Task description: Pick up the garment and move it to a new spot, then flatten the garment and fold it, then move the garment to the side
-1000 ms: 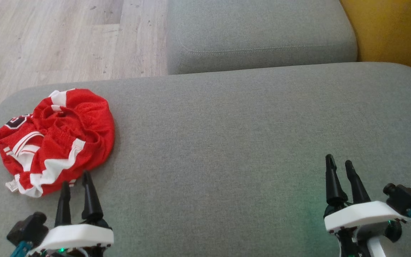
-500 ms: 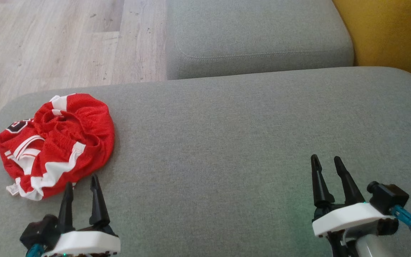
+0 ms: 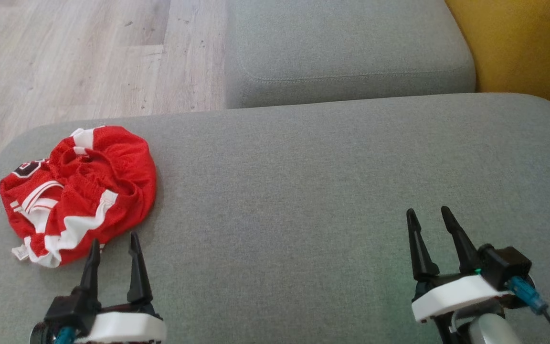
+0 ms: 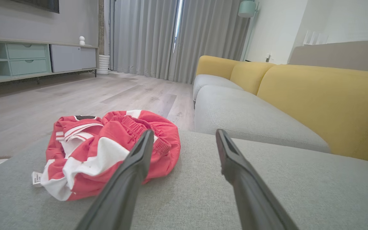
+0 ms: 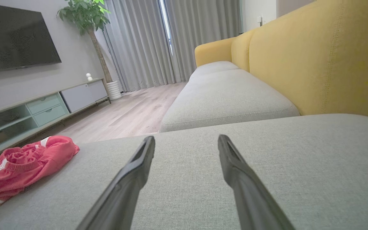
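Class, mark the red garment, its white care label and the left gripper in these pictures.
red garment [image 3: 89,186], head view, crumpled red middle.
care label [image 4: 37,178], left wrist view, centre of the white tag.
left gripper [image 3: 114,238], head view, midway between its fingertips.

We are counting one red garment [image 3: 79,191], two grey seat cushions [image 3: 332,181], and two hands, left hand [image 3: 114,238] and right hand [image 3: 426,210].

The dark print [image 3: 26,168] on the garment [image 3: 89,186] is partly folded under and cannot be read; its label [image 3: 18,252] is too small to be read. In the right wrist view the garment is cut off by the left edge.
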